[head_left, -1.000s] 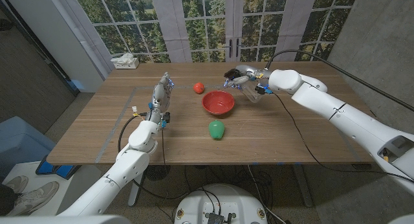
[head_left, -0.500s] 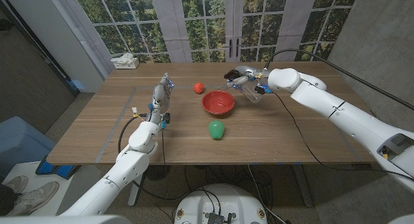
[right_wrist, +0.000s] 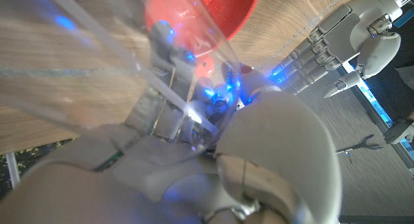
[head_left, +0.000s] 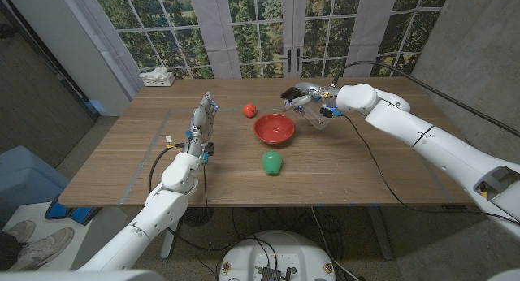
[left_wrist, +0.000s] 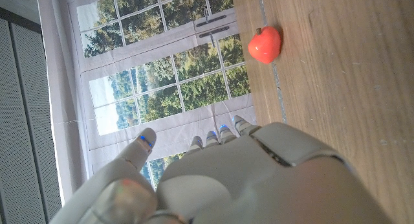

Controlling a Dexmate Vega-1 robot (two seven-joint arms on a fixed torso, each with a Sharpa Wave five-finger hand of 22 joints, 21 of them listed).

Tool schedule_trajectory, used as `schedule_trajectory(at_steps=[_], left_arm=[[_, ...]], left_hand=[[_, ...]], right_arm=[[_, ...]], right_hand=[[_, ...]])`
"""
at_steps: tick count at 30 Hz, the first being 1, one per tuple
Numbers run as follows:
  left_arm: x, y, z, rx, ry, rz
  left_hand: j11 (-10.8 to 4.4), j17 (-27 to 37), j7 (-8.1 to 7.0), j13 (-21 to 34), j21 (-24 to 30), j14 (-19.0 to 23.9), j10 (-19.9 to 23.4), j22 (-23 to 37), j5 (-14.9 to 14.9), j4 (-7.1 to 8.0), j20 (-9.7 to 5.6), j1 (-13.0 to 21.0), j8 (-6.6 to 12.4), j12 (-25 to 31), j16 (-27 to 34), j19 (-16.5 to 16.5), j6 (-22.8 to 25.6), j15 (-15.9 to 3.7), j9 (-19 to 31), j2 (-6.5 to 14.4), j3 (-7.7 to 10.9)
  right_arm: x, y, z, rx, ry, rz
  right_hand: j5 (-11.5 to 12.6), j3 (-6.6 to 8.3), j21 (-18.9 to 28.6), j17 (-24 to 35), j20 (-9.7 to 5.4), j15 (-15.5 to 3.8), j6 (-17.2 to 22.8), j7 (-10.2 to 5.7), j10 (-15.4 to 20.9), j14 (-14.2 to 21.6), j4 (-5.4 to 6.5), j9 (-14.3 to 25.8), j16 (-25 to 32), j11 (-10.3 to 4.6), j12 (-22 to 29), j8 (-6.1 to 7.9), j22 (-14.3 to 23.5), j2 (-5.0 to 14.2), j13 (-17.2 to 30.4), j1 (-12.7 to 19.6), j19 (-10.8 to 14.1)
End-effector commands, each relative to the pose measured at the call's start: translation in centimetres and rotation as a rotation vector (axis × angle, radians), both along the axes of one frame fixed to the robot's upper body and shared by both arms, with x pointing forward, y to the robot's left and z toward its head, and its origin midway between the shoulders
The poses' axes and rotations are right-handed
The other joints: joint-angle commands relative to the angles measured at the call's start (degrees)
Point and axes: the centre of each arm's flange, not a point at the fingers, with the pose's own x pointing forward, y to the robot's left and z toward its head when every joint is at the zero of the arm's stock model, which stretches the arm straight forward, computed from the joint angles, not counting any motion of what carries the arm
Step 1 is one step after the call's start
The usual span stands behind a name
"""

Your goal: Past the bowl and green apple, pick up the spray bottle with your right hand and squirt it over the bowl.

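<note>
Nearest on the wooden table (head_left: 366,171), with its visible plank grain, lies the smooth, glossy green apple (head_left: 271,162). Just beyond it sits the round red bowl (head_left: 275,128), shallow and shiny. To the left, the left hand (head_left: 202,118) stands upright with its pale fingers apart and grasps nothing; the left wrist view shows its white moulded shell. Farther back, a small red fruit (head_left: 249,110) rests near the bowl's far-left side. At the bowl's far-right rim, the right hand (head_left: 310,98) grips the clear plastic spray bottle (head_left: 309,114), tilted with its dark nozzle toward the bowl. In the right wrist view the bottle is a blurred, see-through streak, and no label can be read. A white tissue box (head_left: 157,77) sits at the far-left corner.
</note>
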Motion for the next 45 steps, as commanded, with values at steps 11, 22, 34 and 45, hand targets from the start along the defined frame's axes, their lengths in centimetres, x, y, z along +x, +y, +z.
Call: schedule_trajectory(at_steps=[11,22,34,45], left_arm=[[-0.5,-0.1,-0.2,-0.005,-0.004,0.005],[-0.6,-0.3,0.0,0.0,-0.008,0.002],[-0.7,-0.4,0.1,0.003,-0.007,0.005],[-0.6,-0.3,0.2,0.002,-0.007,0.007]], left_hand=[[0.18,0.11,-0.19,0.18,-0.13,-8.09,-5.08,0.19,0.39,0.04,-4.0,0.6,0.22,0.22,-0.09,0.2,-1.47,-1.38,0.31,5.16,-0.05],[0.14,0.11,-0.14,0.19,-0.21,-8.1,-5.19,0.2,0.39,0.05,-4.0,0.6,0.22,0.18,-0.09,0.2,-1.52,-1.39,0.3,5.18,-0.05],[0.18,0.11,-0.14,0.18,-0.25,-8.09,-5.11,0.2,0.39,0.05,-3.97,0.61,0.26,0.22,-0.08,0.27,-1.45,-1.42,0.31,5.19,-0.05],[0.18,0.11,-0.14,0.18,-0.28,-8.06,-5.05,0.2,0.39,0.06,-3.93,0.62,0.29,0.24,-0.07,0.32,-1.37,-1.39,0.3,5.21,-0.04]], right_arm=[[-0.1,0.1,0.1,-0.033,0.029,-0.003],[-0.2,-0.3,0.0,-0.013,0.007,-0.008],[-0.3,-0.8,-0.4,0.043,-0.041,0.022],[0.0,-0.9,-0.2,0.034,0.003,0.01]], right_hand=[[8.65,4.42,-0.9,5.93,-10.62,-10.85,0.0,3.14,1.53,10.61,0.09,1.86,24.76,-2.75,4.08,4.46,0.89,-0.03,0.3,-3.06,6.78],[9.52,3.38,-1.46,5.92,-10.66,-10.75,-2.44,1.25,-0.15,11.53,-0.16,1.01,24.86,-2.5,4.17,4.9,0.72,-0.27,0.24,-3.87,5.95],[3.07,-2.47,-1.94,5.96,-10.68,-10.69,-5.41,-1.45,-4.94,8.22,-0.92,-10.3,24.53,-1.66,-1.66,-3.23,-0.62,-1.18,-5.01,-3.51,1.76],[-12.43,-8.72,-0.68,5.63,-10.54,-10.92,-16.09,-3.35,-13.67,-5.08,1.53,-11.22,23.03,-1.38,-14.16,-7.29,-4.34,2.71,-12.71,-6.12,-9.17]])
